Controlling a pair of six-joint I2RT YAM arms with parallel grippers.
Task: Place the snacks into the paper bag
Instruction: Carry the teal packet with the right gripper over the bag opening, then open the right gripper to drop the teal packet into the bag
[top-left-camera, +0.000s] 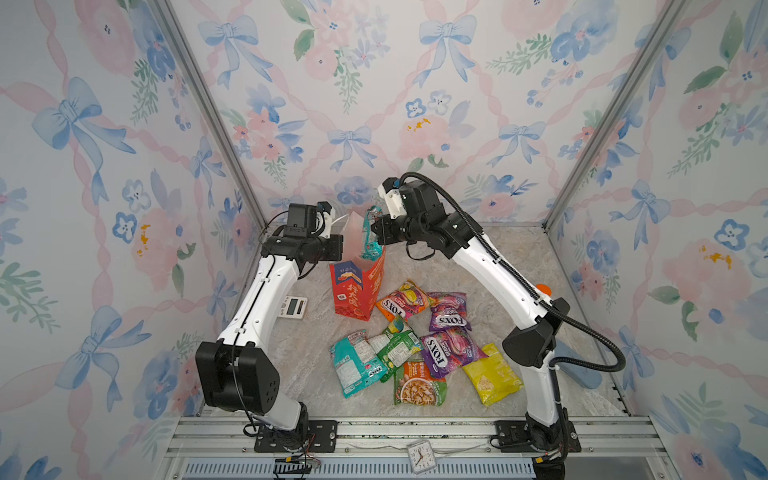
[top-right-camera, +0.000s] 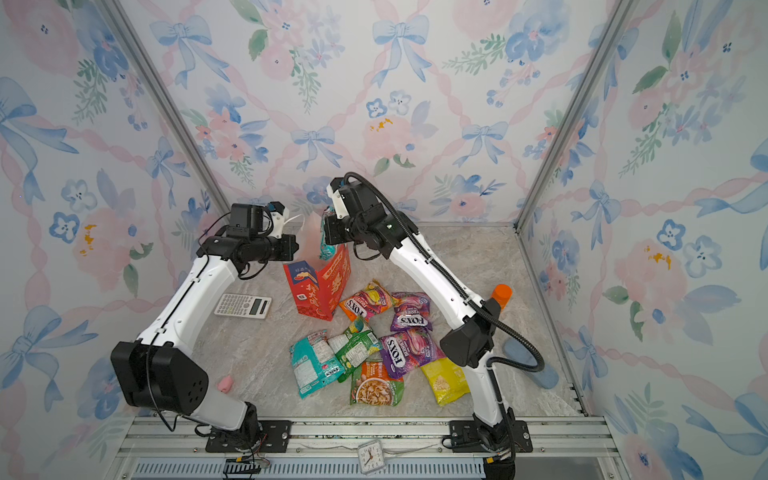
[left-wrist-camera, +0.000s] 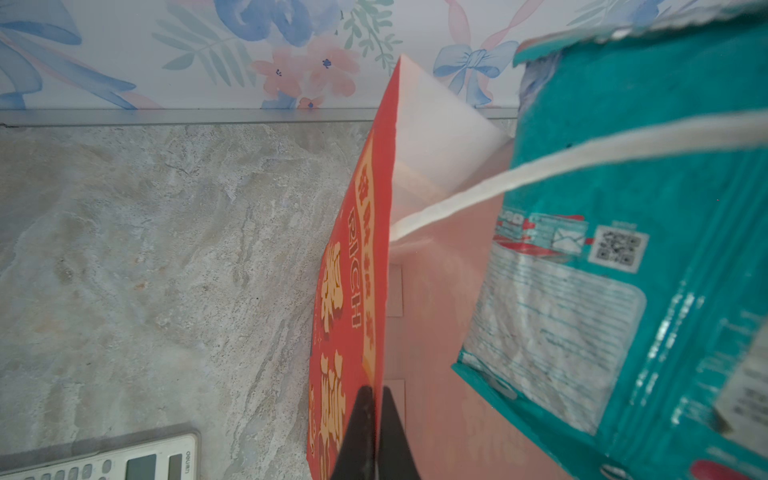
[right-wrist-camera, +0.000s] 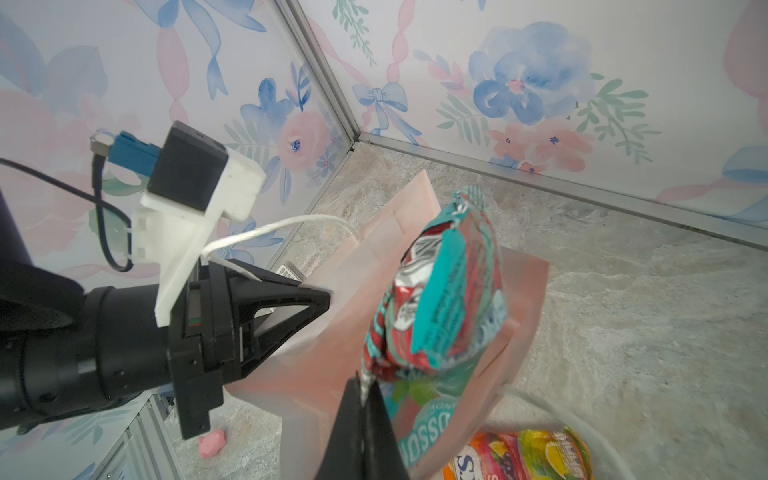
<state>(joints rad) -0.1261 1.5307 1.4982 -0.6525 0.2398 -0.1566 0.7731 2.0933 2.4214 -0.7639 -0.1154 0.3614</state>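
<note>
The red paper bag (top-left-camera: 353, 291) (top-right-camera: 316, 291) stands upright at the back middle of the table, its mouth open. My left gripper (left-wrist-camera: 376, 395) (right-wrist-camera: 328, 297) is shut on the bag's rim, pinching the red wall (left-wrist-camera: 353, 291) beside a white cord handle (right-wrist-camera: 270, 226). My right gripper (right-wrist-camera: 365, 384) (top-left-camera: 376, 232) is shut on the edge of a teal snack packet (top-left-camera: 371, 237) (top-right-camera: 326, 245) (left-wrist-camera: 623, 249) (right-wrist-camera: 440, 299), which hangs in the bag's mouth (right-wrist-camera: 324, 353). Several snacks lie in front of the bag: teal (top-left-camera: 357, 365), green (top-left-camera: 397, 340), purple (top-left-camera: 446, 349), orange (top-left-camera: 401, 303), yellow (top-left-camera: 492, 374).
A white calculator (top-left-camera: 293, 307) (top-right-camera: 243, 306) (left-wrist-camera: 124, 461) lies left of the bag. A small orange bottle (top-right-camera: 501, 295) stands behind my right arm, with a blue pad (top-right-camera: 532, 365) near the right wall. A pink toy (top-right-camera: 224, 383) (right-wrist-camera: 212, 442) sits front left. Floral walls enclose three sides.
</note>
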